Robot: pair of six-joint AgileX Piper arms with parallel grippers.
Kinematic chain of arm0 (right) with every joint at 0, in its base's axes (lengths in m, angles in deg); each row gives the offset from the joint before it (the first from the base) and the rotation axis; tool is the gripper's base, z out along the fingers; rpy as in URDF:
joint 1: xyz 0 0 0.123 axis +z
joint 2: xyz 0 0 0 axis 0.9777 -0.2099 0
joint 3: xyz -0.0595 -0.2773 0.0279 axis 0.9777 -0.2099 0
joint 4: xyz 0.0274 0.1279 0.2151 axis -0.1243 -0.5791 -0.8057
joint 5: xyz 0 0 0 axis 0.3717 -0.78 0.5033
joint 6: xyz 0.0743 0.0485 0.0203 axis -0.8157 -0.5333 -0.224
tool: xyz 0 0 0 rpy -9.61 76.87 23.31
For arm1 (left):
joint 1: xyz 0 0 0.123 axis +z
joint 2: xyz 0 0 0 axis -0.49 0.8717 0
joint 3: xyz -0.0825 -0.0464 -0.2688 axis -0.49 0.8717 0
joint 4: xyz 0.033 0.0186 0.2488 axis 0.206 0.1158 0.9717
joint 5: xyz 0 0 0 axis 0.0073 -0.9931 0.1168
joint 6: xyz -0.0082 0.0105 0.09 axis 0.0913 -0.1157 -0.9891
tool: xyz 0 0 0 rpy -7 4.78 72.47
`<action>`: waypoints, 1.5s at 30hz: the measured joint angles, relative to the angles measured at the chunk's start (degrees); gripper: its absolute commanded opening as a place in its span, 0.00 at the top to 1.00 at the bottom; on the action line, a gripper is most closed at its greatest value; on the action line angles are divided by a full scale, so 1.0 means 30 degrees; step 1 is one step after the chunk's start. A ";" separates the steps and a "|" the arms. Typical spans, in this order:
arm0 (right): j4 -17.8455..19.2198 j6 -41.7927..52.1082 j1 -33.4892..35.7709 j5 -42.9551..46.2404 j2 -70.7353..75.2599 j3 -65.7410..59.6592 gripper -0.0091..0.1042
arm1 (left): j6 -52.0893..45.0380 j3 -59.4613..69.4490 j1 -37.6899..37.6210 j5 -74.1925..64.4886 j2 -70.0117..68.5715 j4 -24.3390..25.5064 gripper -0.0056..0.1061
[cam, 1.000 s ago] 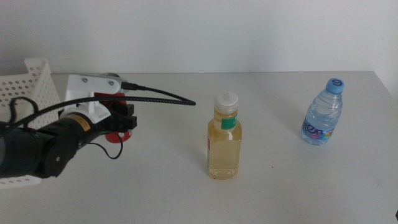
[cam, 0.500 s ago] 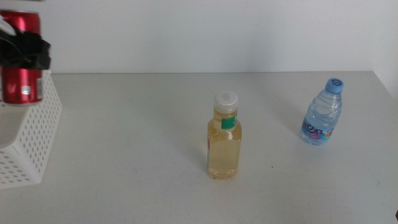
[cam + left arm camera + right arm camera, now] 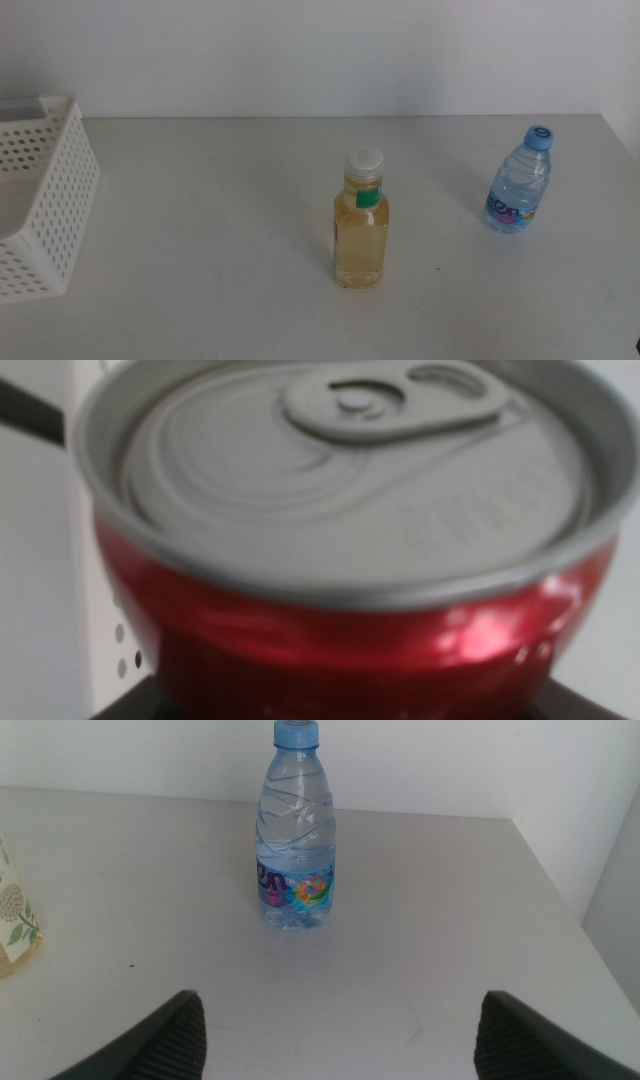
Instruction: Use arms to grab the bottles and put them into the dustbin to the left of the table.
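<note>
1. The red can (image 3: 340, 610) fills the left wrist view, its grey top with the pull tab facing the camera and its long axis running away from the lens. The left gripper's (image 3: 330, 705) dark jaws show only as slivers at the can's sides, pinching it. A strip of white perforated wall shows beside the can.
2. Neither the can nor the left arm appears in the middle view, so where the can sits relative to the dustbin cannot be told.
3. The dustbin (image 3: 62, 190) stands at the left edge of the desk (image 3: 210, 200), its holed side wall facing the bottles and its opening upward.
4. The bottle of yellow liquid (image 3: 361, 225) stands upright near the middle of the desk, white cap on top, its green neck label turned toward the right.
5. The water bottle (image 3: 519, 183) stands upright toward the right rear, blue cap up, leaning slightly as seen from above, well apart from the yellow one.
6. The right gripper (image 3: 335, 1040) waits low over the desk, its jaws spread wide, facing the water bottle (image 3: 296, 830) straight on. Bare desk lies between them. A corner of the yellow bottle's label (image 3: 17, 920) shows at the edge.
</note>
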 measured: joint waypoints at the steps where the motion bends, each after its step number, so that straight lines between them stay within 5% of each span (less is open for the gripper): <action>1: 0.0000 0.0000 0.0000 0.0000 0.0000 0.0000 0.28 | -0.0078 0.0000 0.0167 0.0017 0.0468 0.0038 0.79; 17: 0.0000 0.0000 0.0000 0.0000 0.0000 0.0000 0.28 | -0.0107 -0.0067 0.0269 0.1446 0.5263 0.1126 0.74; 23: 0.0000 0.0000 0.0000 0.0000 0.0000 0.0000 0.28 | -0.0107 -0.0067 0.0269 0.1487 0.5853 0.0894 0.55; 28: 0.0000 0.0000 0.0000 0.0000 0.0000 0.0000 0.28 | -0.0107 -0.0089 0.0269 0.1599 0.5873 0.0871 0.29; 32: 0.0000 0.0000 0.0000 0.0000 0.0000 0.0000 0.28 | -0.0107 -0.0204 0.0269 0.1597 0.5853 0.0748 0.19; 45: 0.0000 0.0000 0.0000 0.0000 0.0000 0.0000 0.28 | 0.0531 -0.3682 0.0009 -0.1226 0.5127 -0.0227 0.18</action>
